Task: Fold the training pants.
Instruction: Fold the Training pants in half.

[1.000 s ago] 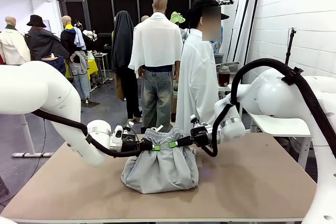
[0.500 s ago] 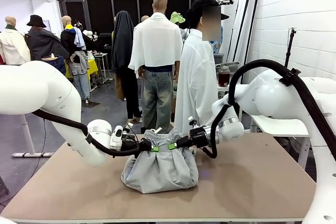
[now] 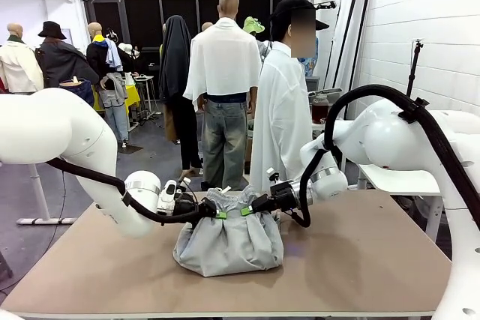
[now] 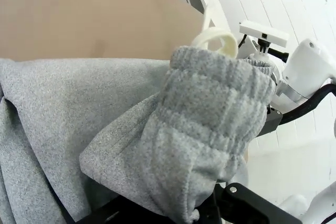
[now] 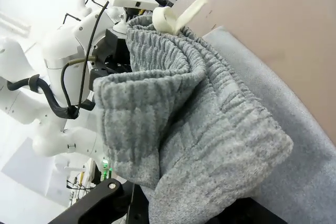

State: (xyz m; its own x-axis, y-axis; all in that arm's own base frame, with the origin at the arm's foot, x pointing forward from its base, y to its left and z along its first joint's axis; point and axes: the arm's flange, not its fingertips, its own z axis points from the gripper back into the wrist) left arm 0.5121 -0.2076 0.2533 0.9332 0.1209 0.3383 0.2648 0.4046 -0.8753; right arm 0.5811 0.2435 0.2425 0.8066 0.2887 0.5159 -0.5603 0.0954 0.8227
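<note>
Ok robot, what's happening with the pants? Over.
Left tool, right tool: both shut on the training pants waistband. Pants bunched on table. Nothing in the way.

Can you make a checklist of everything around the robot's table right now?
Surface: brown table, bare around the pants.
Job's things: grey training pants bunched mid-table, waistband lifted, cream drawstring loose.
Clutter: nothing seen.
Grippers: left end effector shut on the waistband; right end effector shut on it too, close together.
Cables: black hose along the right arm; another under the left arm.
Surroundings: person in a white shirt at the far side.
</note>
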